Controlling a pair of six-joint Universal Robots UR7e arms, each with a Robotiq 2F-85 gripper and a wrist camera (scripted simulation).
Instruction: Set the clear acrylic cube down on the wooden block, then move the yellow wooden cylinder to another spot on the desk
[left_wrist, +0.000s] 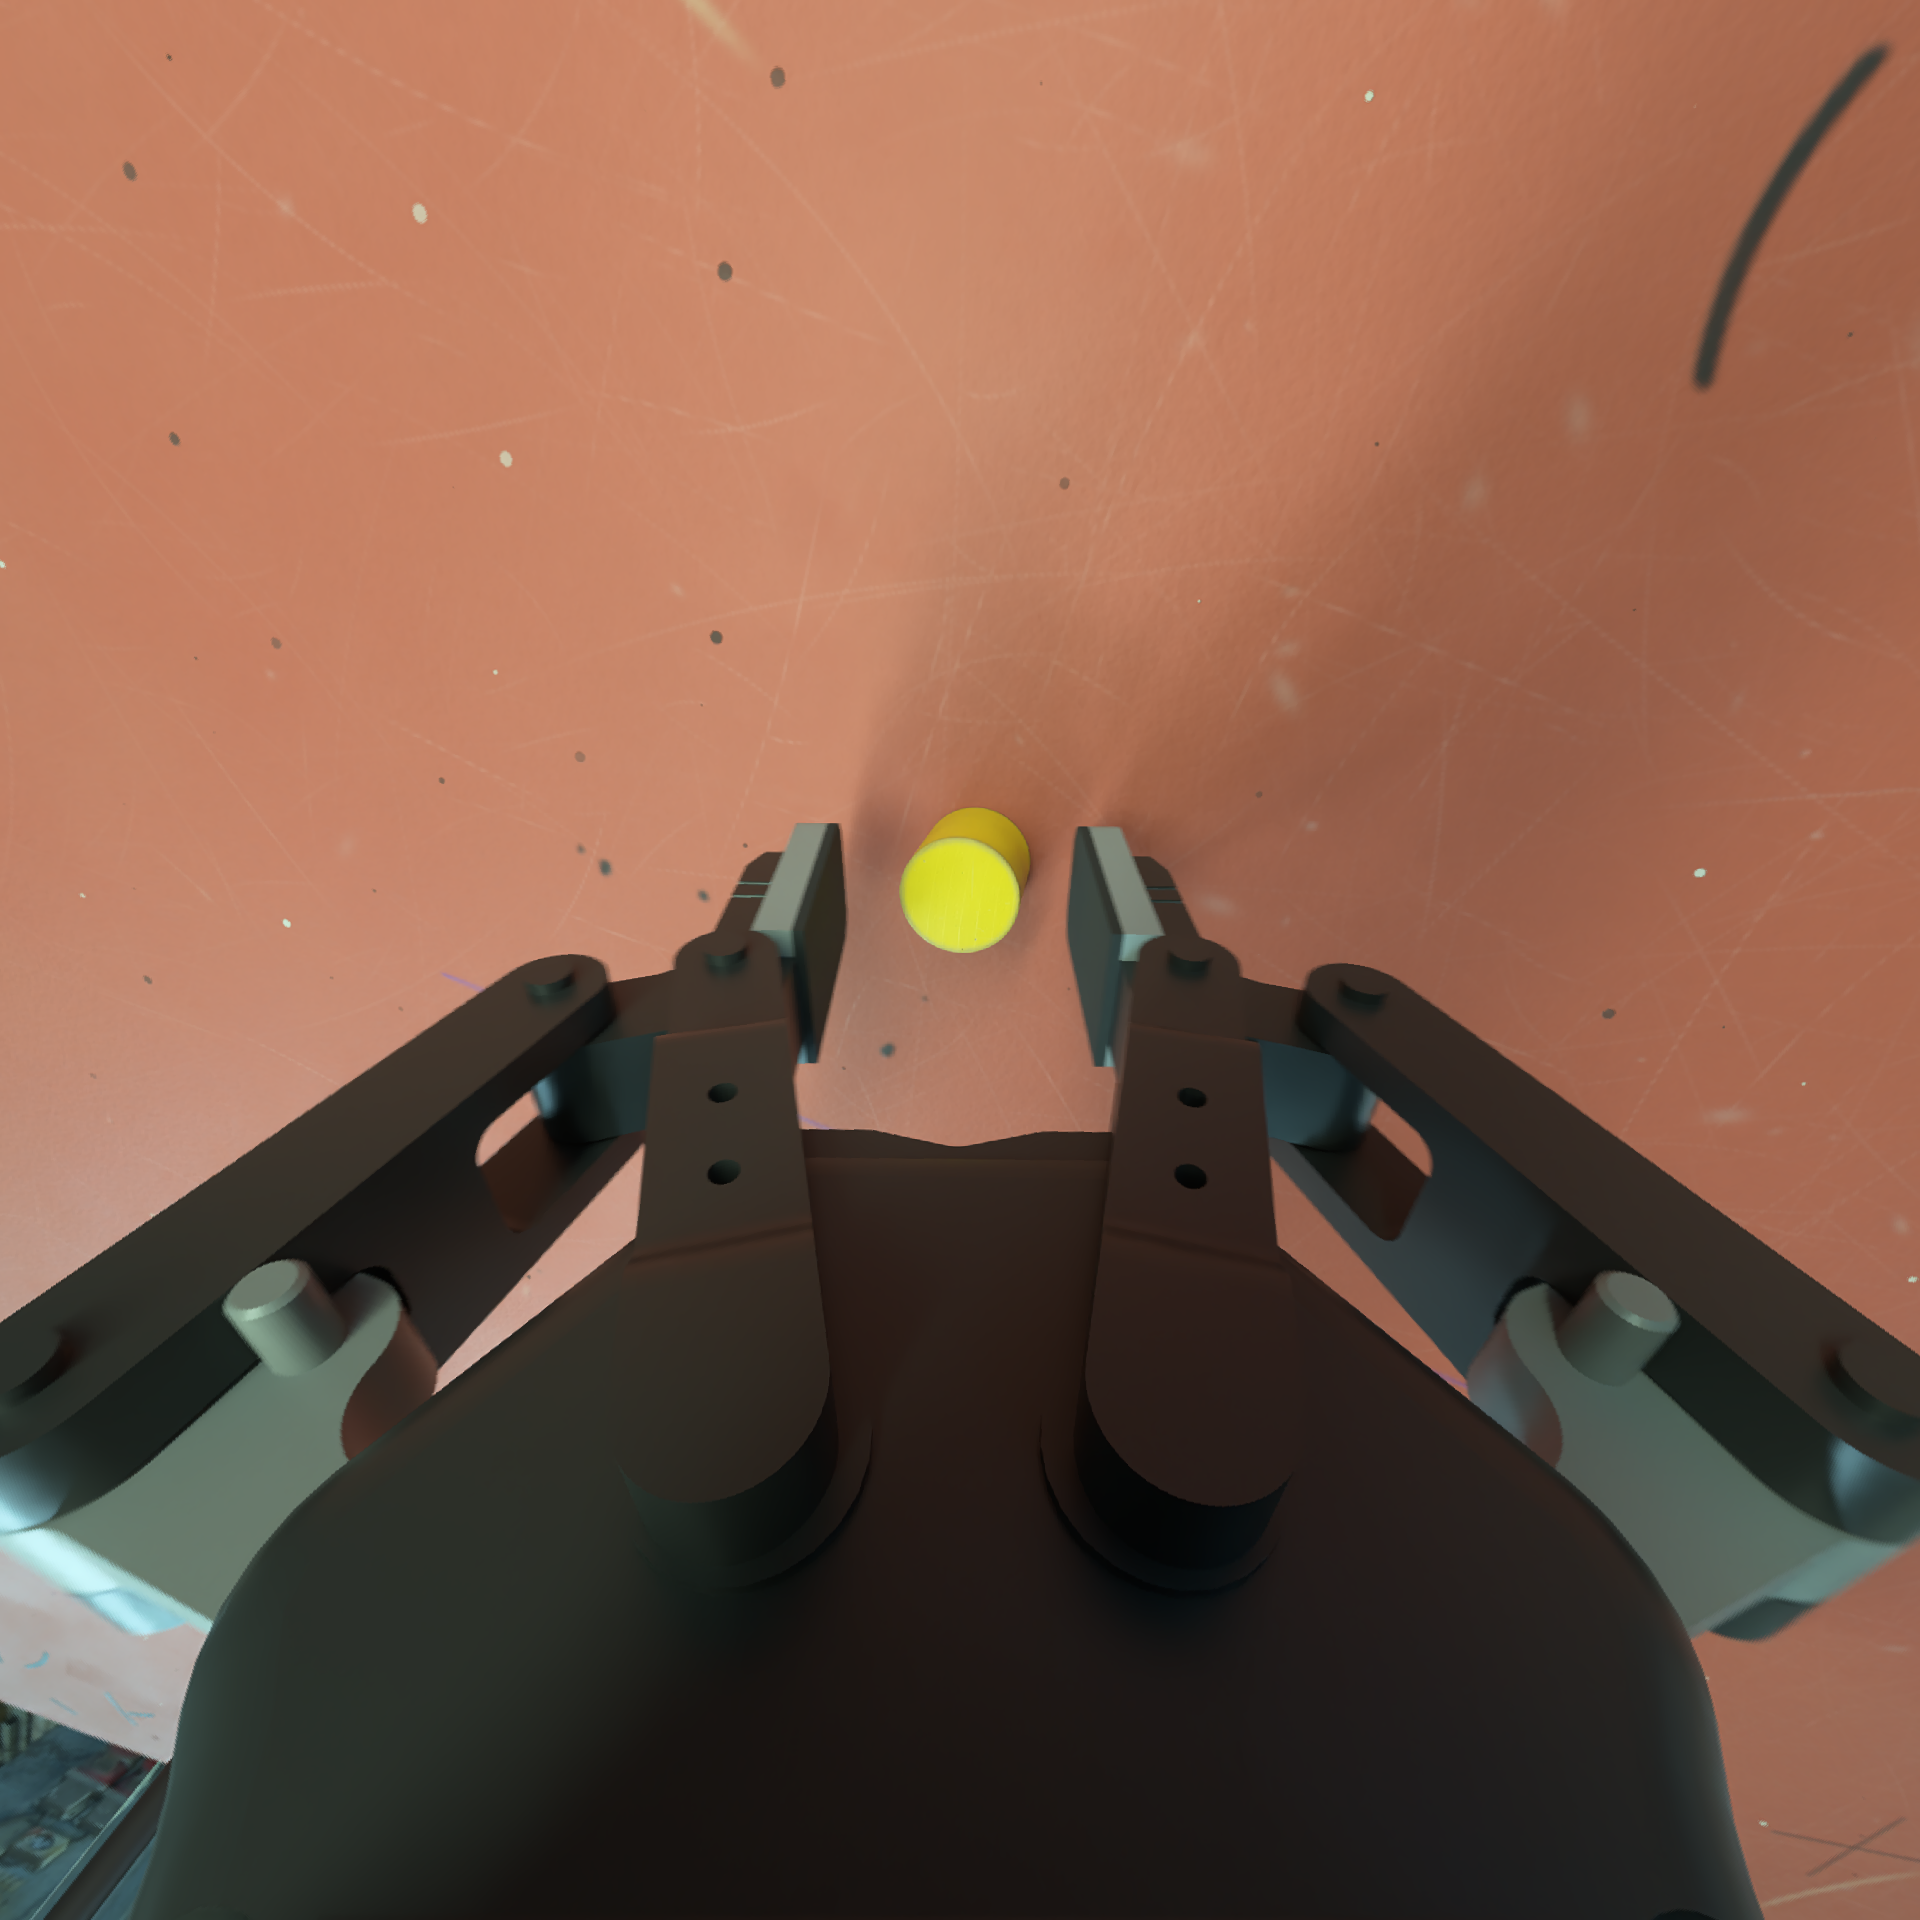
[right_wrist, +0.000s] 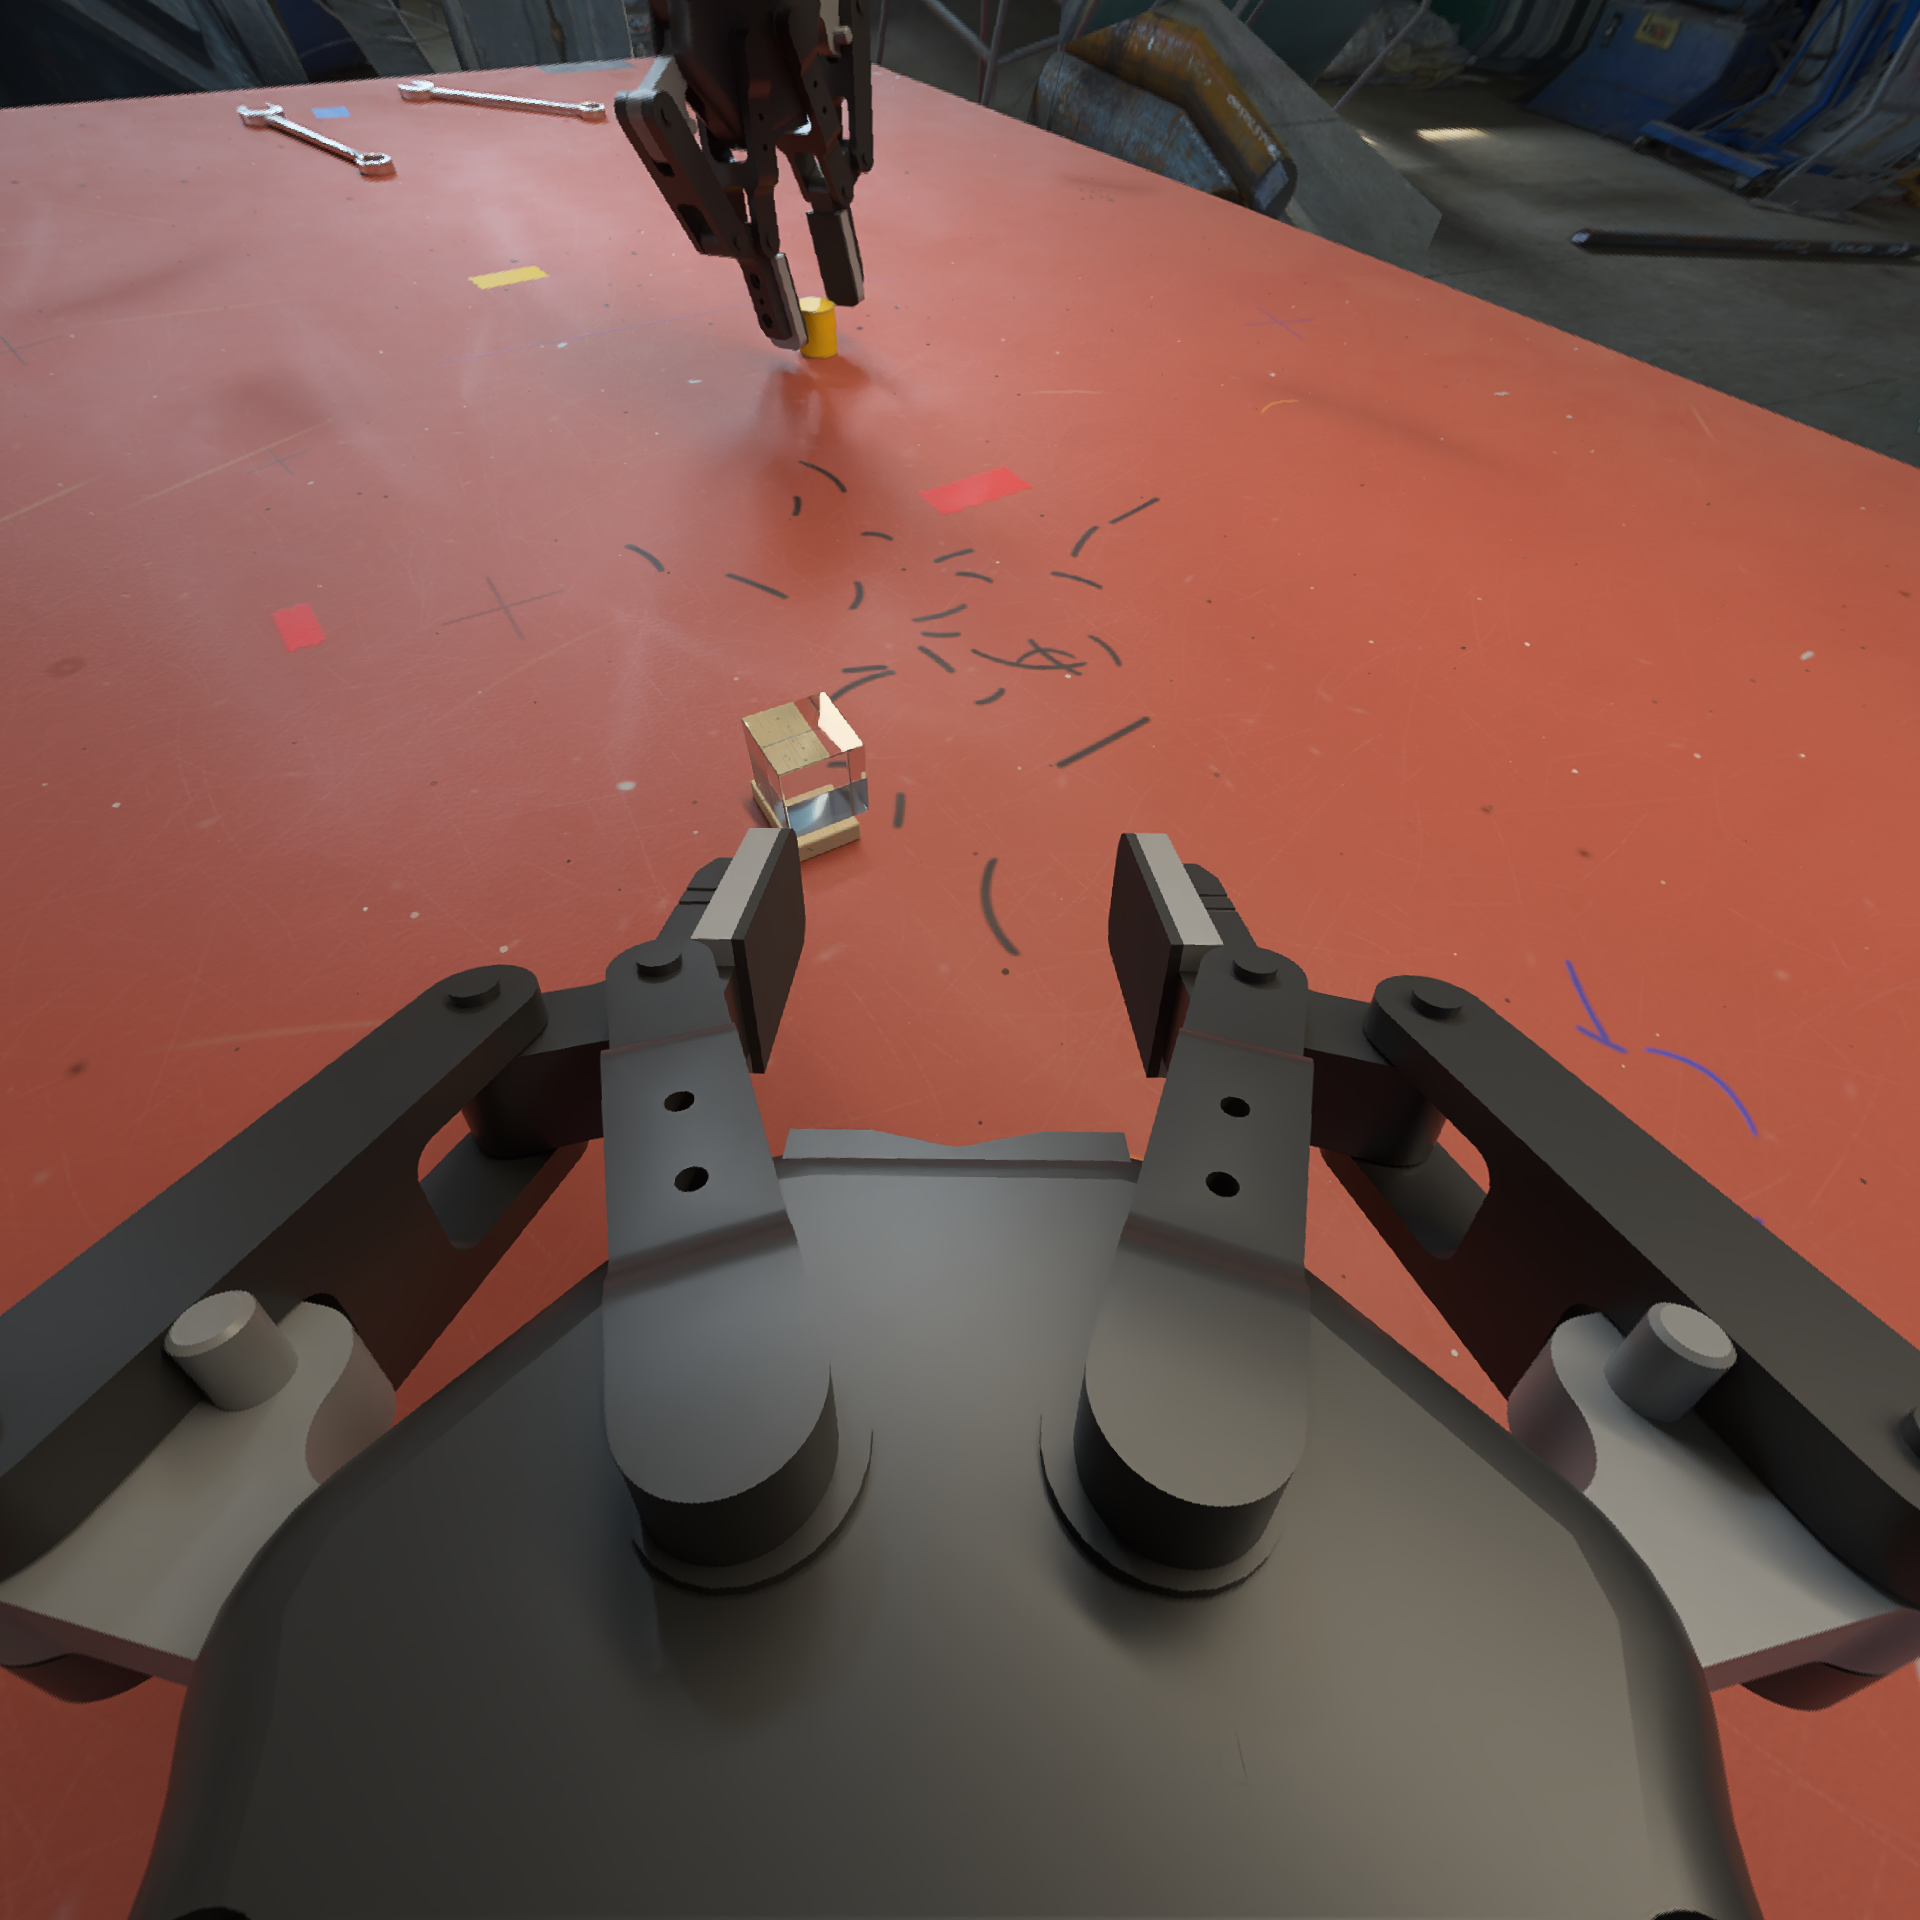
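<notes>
Fingers spread on both my claws, neither one holding anything. My left gripper (left_wrist: 956, 914) points almost straight down at the red desk (left_wrist: 520, 520), its two pads hanging on either side of the yellow wooden cylinder (left_wrist: 964, 881) with open space between each pad and the cylinder's wall. From my right wrist I can see that same left gripper (right_wrist: 816, 296) far across the desk, reaching down from above with its fingertips low around the cylinder (right_wrist: 818, 327), which stands upright on the surface.

My right gripper (right_wrist: 956, 935) is tilted forward over the near part of the desk, released, with bare red surface between its pads.

My left arm is cut off at the top edge of the right wrist view. One left fingertip overlaps the cylinder's side there, so I cannot tell from that view whether it touches. My own left pad hides a corner of the wooden block (right_wrist: 826, 831).

The clear acrylic cube (right_wrist: 802, 758) sits on top of the wooden block, just ahead of my right claw and slightly to its left side, outside my open fingers. Two wrenches (right_wrist: 312, 135) lie at the far edge of the desk, well apart from everything else.
</notes>
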